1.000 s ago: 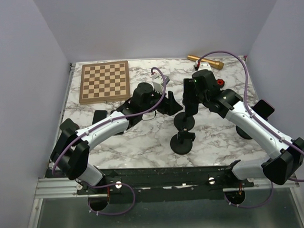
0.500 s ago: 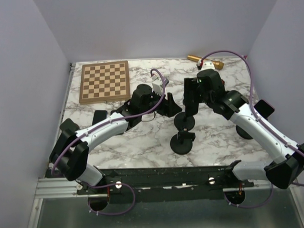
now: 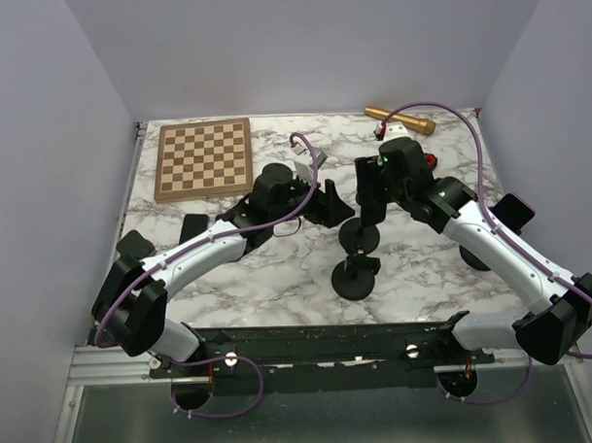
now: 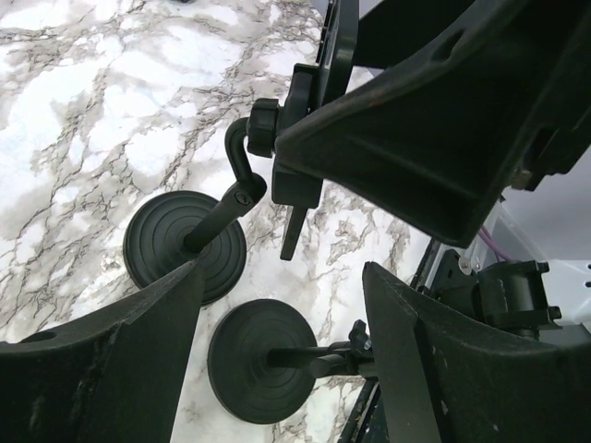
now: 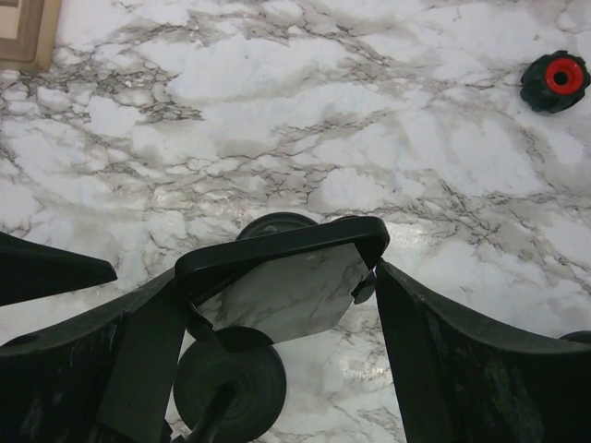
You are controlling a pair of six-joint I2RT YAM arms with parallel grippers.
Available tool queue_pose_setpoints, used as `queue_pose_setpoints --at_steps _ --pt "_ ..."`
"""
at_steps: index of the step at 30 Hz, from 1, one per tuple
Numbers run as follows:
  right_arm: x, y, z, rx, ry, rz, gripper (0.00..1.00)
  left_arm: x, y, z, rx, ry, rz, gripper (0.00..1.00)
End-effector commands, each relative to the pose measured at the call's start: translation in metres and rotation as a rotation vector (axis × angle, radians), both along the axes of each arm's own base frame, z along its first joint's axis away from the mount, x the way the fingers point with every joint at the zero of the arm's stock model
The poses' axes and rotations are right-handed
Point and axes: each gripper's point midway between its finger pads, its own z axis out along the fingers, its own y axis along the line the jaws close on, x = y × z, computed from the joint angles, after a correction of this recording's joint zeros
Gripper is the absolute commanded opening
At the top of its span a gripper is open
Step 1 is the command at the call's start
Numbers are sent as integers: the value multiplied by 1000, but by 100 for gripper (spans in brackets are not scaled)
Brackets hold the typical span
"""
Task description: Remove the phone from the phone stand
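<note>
The black phone (image 5: 277,281), its glossy screen mirroring the marble, sits upright in the cradle of a black phone stand (image 3: 360,239) with a round base. My right gripper (image 5: 277,277) is open at the phone's two side edges; in the top view it (image 3: 368,195) sits over the stand. My left gripper (image 4: 283,272) is open and empty, just left of the stand (image 3: 326,203). The left wrist view shows the stand's neck and knob (image 4: 261,125), the thin phone edge (image 4: 340,46) and the stand base (image 4: 185,245).
A second black stand (image 3: 356,278) with a round base stands just in front of the first and also shows in the left wrist view (image 4: 268,360). A chessboard (image 3: 204,159) lies at the back left. A gold cylinder (image 3: 399,119) and a red-topped knob (image 5: 554,81) are at the back right.
My right gripper has barely moved over the stand. My left gripper has barely moved.
</note>
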Motion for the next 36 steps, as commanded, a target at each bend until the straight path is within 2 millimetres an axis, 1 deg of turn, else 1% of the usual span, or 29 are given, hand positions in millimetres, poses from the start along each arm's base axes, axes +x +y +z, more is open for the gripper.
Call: queue_pose_setpoints --at_steps 1,4,11,17,20,22,23,26,27,28,29,30,32,36 --pt "2 6 -10 9 14 39 86 -5 3 10 -21 -21 -16 77" --pt "4 2 -13 5 16 30 86 -6 3 10 -23 -21 -17 78" --pt "10 0 -13 13 4 36 87 -6 3 9 -22 -18 -17 77" --pt "13 5 -11 33 -7 55 87 -7 3 8 -22 -16 -19 77" --pt "14 4 -14 27 -3 54 83 -5 2 7 -22 -15 -18 76" --pt "14 5 -15 24 -1 59 69 -4 1 7 -23 -17 -18 76" --pt "14 5 -16 22 0 59 55 -3 0 7 -23 -17 -19 77" --pt "13 3 -19 7 2 63 27 4 -4 9 -22 -37 -16 79" --pt "13 2 -20 1 3 62 14 7 -7 10 -22 -42 -14 80" --pt "13 1 -22 -4 4 59 7 10 -8 11 -22 -52 -11 80" --pt "13 0 -23 -9 6 57 5 14 -11 11 -19 -59 -9 80" --pt "12 0 -24 -13 8 61 1 17 -13 13 -20 -71 -11 79" --pt "11 1 -24 -10 7 69 1 24 -19 14 -19 -97 -9 75" --pt "10 9 -24 21 15 100 1 38 -25 7 10 -128 23 66"
